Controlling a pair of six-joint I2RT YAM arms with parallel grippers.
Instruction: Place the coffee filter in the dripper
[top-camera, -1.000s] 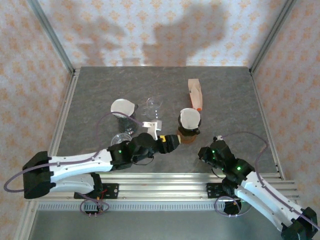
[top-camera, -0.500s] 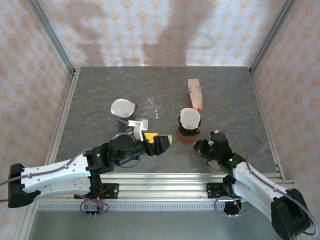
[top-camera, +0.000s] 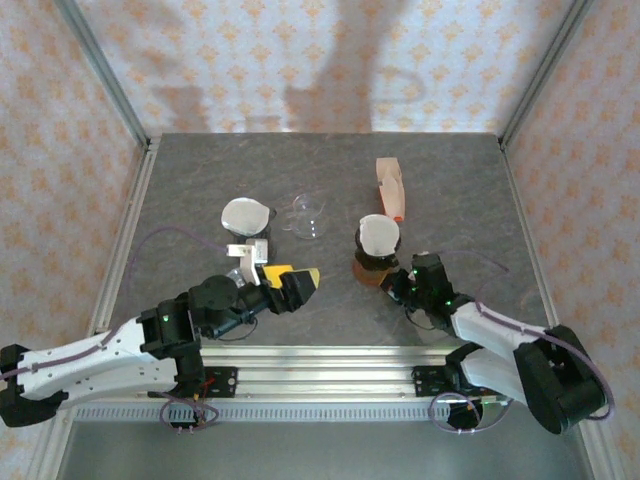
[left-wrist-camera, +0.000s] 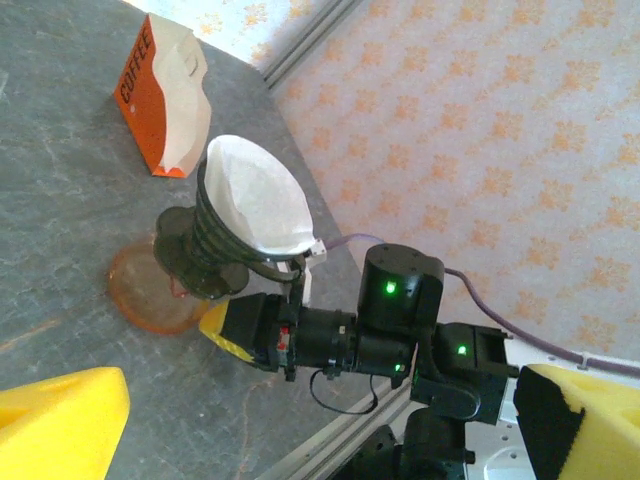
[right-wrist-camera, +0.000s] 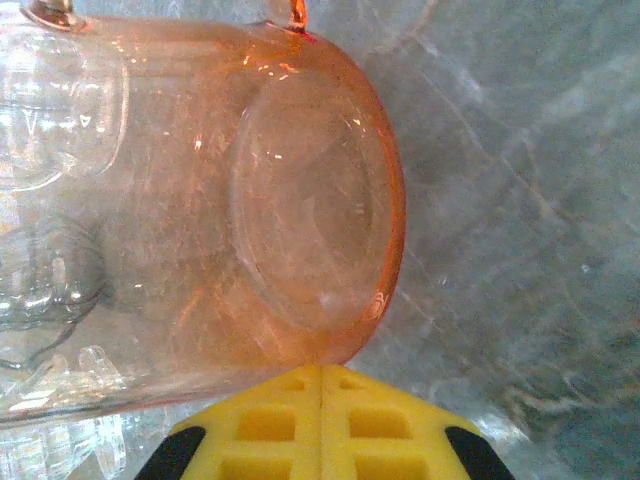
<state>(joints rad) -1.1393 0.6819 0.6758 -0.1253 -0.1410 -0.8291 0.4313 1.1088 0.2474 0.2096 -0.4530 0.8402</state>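
Observation:
A white coffee filter (top-camera: 379, 236) (left-wrist-camera: 258, 192) sits open inside the black ribbed dripper (left-wrist-camera: 205, 245), which stands on an orange glass base (top-camera: 366, 274) (right-wrist-camera: 300, 230). My left gripper (top-camera: 298, 279) (left-wrist-camera: 320, 430) is open wide to the left of the dripper, apart from it, with nothing between its yellow pads (left-wrist-camera: 62, 425). My right gripper (top-camera: 397, 284) (left-wrist-camera: 222, 330) (right-wrist-camera: 321, 380) is shut, its yellow tips pressed together and touching the rim of the orange base from the right.
An orange coffee filter box (top-camera: 391, 187) (left-wrist-camera: 162, 95) lies behind the dripper. A second cone with a white filter (top-camera: 245, 214) and a clear glass piece (top-camera: 309, 215) stand at the left middle. The metal rail (top-camera: 330, 355) runs along the near edge.
My left gripper has pulled back to the left, away from the dripper, and opened fully. My right gripper has moved in leftward to the dripper's orange base.

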